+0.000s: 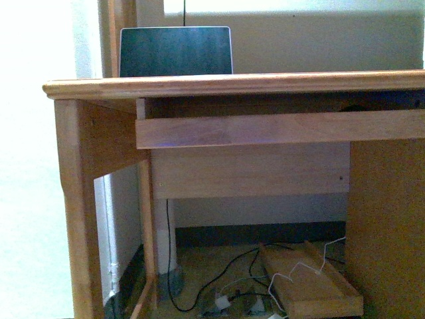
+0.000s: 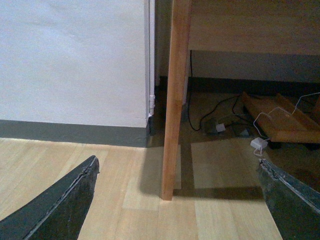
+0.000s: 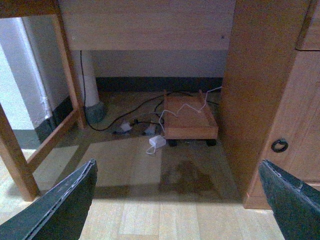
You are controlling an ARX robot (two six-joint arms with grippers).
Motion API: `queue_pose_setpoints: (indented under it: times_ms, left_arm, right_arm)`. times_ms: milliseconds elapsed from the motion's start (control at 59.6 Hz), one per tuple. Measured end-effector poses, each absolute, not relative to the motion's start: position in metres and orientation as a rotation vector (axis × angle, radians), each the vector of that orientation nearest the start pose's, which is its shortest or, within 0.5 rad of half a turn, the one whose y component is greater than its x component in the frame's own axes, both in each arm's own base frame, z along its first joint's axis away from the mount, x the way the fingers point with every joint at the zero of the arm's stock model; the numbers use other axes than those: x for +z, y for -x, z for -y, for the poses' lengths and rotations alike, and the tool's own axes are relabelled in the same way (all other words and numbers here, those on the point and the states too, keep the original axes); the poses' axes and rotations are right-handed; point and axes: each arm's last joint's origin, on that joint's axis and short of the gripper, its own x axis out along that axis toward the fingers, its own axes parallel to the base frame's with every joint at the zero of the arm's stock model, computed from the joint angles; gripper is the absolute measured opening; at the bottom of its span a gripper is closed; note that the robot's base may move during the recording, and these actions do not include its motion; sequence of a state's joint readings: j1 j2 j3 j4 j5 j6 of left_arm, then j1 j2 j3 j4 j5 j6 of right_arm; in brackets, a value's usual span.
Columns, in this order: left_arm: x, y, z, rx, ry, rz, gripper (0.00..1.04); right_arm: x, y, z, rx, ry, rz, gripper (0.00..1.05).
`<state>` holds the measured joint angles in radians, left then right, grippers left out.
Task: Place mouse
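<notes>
Our left gripper (image 2: 177, 161) and right gripper (image 3: 177, 162) gape wide, holding nothing. A laptop (image 1: 176, 52) stands on the desk (image 1: 265, 84).

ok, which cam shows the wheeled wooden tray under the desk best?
Right wrist view: the whole wooden tray shows, wheels included. Front view shows it low, wheels out of frame. Left wrist view catches only part of it.

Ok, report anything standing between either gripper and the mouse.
That cannot be judged: the mouse can't be made out for certain in any view. The left gripper and right gripper, jaws open, face the floor by the desk; only the laptop shows on top.
</notes>
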<state>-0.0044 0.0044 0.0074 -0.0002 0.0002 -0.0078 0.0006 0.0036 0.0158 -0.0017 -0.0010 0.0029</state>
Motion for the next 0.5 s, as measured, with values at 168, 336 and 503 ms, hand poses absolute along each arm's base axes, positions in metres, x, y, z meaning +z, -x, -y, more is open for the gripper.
queue_pose_setpoints:
  times_ms: [168, 336, 503]
  left_arm:
    - [0.1657, -0.0975, 0.0004, -0.004, 0.008, 0.003, 0.97]
    - [0.1657, -0.0975, 0.0004, -0.005, 0.008, 0.003, 0.97]
    - [0.1657, -0.0975, 0.0004, -0.004, 0.008, 0.003, 0.97]
  right_arm:
    - [0.1685, -0.0969, -0.0001, 0.001, -0.003, 0.01, 0.97]
    - [0.1684, -0.097, 0.0, -0.001, -0.003, 0.009, 0.97]
    - [0.1684, -0.097, -0.0001, 0.001, -0.002, 0.01, 0.97]
